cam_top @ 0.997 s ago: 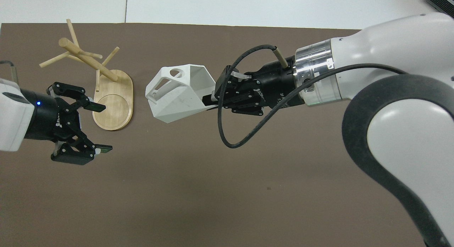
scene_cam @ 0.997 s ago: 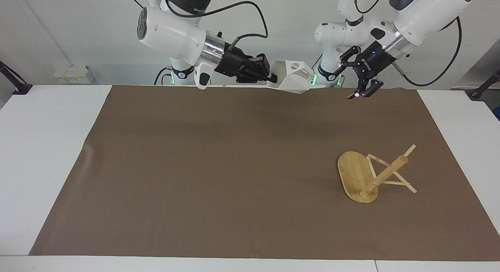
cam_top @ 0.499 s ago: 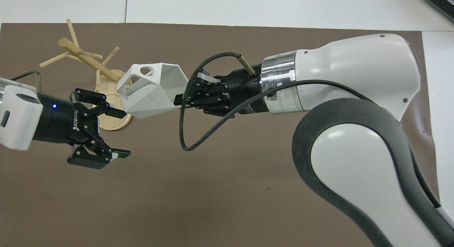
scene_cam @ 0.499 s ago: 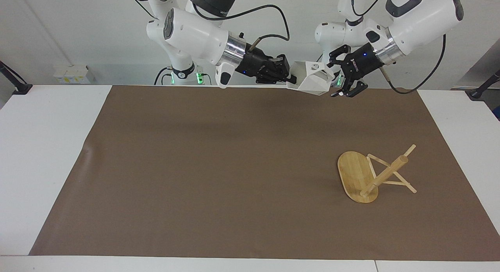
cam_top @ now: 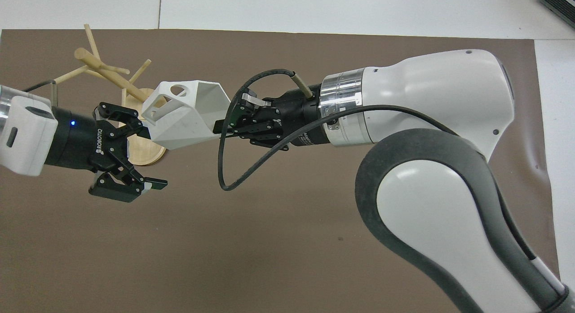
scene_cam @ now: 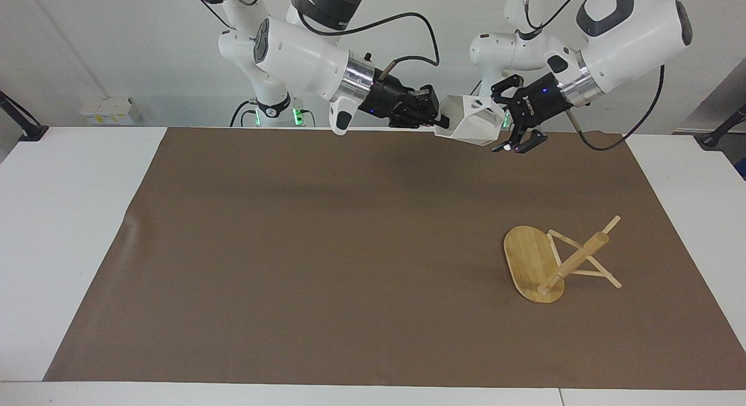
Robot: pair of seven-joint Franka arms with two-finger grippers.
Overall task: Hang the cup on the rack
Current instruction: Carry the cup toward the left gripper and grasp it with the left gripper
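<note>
The white faceted cup (scene_cam: pixel 473 122) (cam_top: pixel 179 120) hangs on its side above the edge of the mat nearest the robots. My right gripper (scene_cam: pixel 441 121) (cam_top: pixel 218 127) is shut on its rim. The cup's pierced tab handle points toward my left gripper (scene_cam: pixel 502 130) (cam_top: pixel 151 158), which is open. One of its fingers is tucked against the cup's handle end and the other is clear below it. The bamboo rack (scene_cam: pixel 530 260) (cam_top: pixel 112 75) stands upright on the mat toward the left arm's end, resting on its base.
A brown mat (scene_cam: pixel 349 249) covers most of the white table (scene_cam: pixel 70 219). The right arm's black cable (cam_top: pixel 224 169) loops down under its wrist.
The right arm has carried the cup toward the left arm's end. The left gripper has swung in to meet it, still open, and now stands at the handle end.
</note>
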